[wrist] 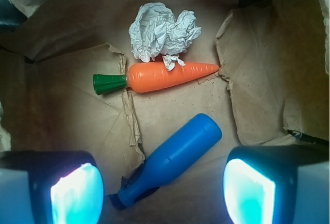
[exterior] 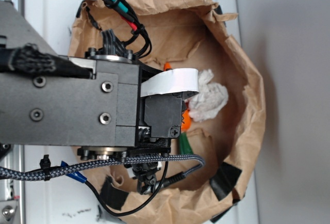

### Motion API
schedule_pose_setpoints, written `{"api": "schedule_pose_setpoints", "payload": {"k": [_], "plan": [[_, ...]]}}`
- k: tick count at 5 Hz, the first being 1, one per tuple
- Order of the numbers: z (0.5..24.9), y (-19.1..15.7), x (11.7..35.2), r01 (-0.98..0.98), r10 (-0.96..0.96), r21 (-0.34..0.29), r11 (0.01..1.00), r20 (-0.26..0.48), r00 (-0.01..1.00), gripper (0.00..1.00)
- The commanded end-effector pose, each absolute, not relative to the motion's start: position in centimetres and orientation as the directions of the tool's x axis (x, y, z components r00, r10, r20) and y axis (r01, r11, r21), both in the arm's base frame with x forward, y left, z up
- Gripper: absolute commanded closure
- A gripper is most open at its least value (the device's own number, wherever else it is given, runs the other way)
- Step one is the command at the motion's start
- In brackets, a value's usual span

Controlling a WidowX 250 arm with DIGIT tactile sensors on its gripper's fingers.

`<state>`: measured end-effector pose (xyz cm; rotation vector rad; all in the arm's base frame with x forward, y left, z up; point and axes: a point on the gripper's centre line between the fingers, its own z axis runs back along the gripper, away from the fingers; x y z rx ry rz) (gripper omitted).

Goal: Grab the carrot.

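carrot (wrist: 167,76) whole in wrist view, mostly arm-hidden in exterior, fingers (wrist: 77,190) apart

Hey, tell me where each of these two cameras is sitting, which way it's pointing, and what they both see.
Exterior: sits above, looking straight down at the paper bag; the robot's arm fills the left and covers most of the bag's inside.
Wrist: rides on the arm, looking down into the bag past the gripper, whose open jaws show at the bottom corners; below lie the carrot, the blue bottle and the crumpled paper.
Shared: the bag, the crumpled paper and the carrot, which shows only as orange slivers and its green top from above.
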<state>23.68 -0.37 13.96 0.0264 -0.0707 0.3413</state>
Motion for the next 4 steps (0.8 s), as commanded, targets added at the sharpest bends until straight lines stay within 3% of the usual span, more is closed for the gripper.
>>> {"api": "schedule_pose_setpoints", "payload": {"k": [1,4], "plan": [[13.6,2.0,24.8,-0.559,0.56,-0.044,0.828,0.116,0.82,0.0],[8.6,3.9,31.8,-0.769,0.767,-0.065,0.636,0.165,0.62,0.0]]}}
